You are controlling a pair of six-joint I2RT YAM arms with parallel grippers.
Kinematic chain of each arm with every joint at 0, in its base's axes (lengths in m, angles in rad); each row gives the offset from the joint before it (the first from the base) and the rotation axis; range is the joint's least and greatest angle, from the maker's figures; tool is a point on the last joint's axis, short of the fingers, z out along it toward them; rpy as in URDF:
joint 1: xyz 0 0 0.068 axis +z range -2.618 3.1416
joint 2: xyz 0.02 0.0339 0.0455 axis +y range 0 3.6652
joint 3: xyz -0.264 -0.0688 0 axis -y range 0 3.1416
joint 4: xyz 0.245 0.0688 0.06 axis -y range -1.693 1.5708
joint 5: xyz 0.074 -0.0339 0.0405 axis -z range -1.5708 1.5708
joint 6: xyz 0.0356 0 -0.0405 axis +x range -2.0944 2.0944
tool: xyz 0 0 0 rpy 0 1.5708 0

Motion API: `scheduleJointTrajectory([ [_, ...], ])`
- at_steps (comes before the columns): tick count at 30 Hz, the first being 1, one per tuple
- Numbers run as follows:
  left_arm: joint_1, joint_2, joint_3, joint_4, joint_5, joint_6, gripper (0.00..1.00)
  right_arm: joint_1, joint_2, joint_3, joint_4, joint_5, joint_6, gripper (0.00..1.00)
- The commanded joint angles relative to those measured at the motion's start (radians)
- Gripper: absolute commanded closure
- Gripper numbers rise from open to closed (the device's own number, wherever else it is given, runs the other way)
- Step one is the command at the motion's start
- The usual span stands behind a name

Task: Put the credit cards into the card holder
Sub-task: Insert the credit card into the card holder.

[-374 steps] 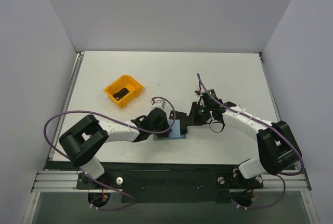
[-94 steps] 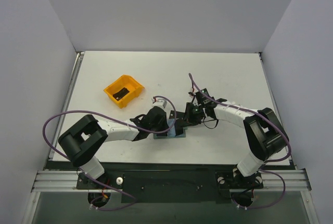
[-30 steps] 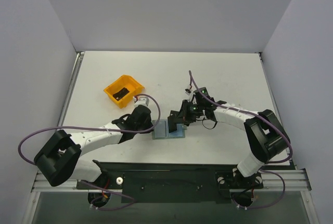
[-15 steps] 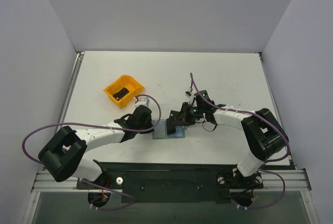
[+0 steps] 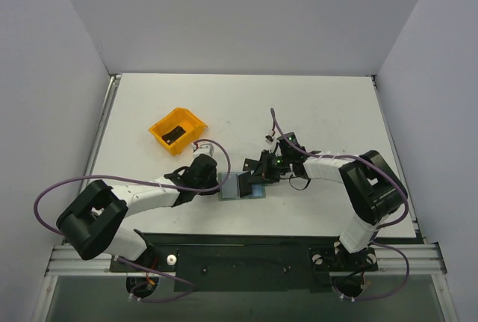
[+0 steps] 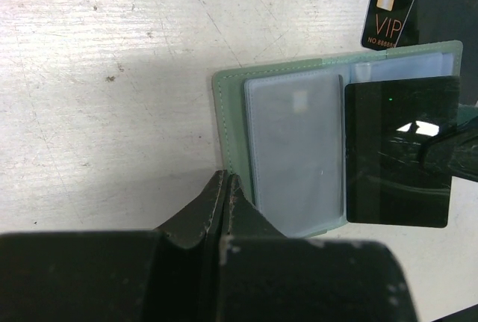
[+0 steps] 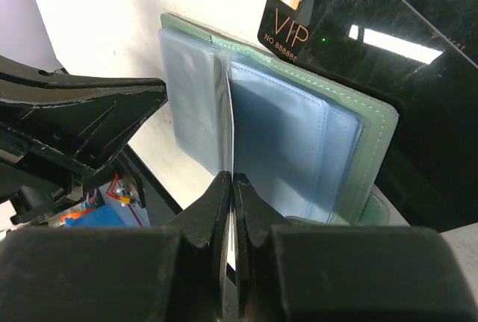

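Note:
The card holder [image 5: 231,188] lies open near the table's front edge, a green wallet [image 6: 230,113] with light-blue sleeves. My right gripper [image 7: 233,180] is shut on a black credit card [image 6: 396,150], which the right wrist view shows edge-on [image 7: 230,113] above the wallet's fold. In the overhead view that gripper [image 5: 258,175] hangs over the wallet's right half. My left gripper [image 6: 226,180] is shut and empty, its tips at the wallet's left edge [image 5: 219,181]. Two more credit cards lie just beyond the wallet: one marked VIP [image 6: 394,4] and a plain black one [image 7: 388,45].
An orange bin [image 5: 162,125] stands at the back left with a black card [image 5: 173,135] inside it. The left arm's fingers [image 7: 89,105] sit close to the wallet's left side, opposite the right gripper. Purple cables loop out from both arms.
The left gripper has crept left to the wallet's left edge. The right gripper has carried the black card a little left and down over the open wallet.

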Motion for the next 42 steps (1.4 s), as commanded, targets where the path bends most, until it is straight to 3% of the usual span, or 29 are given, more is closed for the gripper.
scheduleJointTrajectory([
  [1,0.007,-0.001,-0.001,0.048,0.009,-0.01,1.0,-0.001,0.011,-0.006,0.035,-0.025,0.003,1.0],
  [21,0.007,0.039,0.016,0.058,0.028,-0.008,1.0,-0.001,0.061,-0.003,0.078,-0.072,-0.016,1.0],
  [42,0.009,0.041,0.013,0.066,0.031,-0.003,1.0,0.0,0.068,-0.006,0.128,0.053,-0.005,1.0],
])
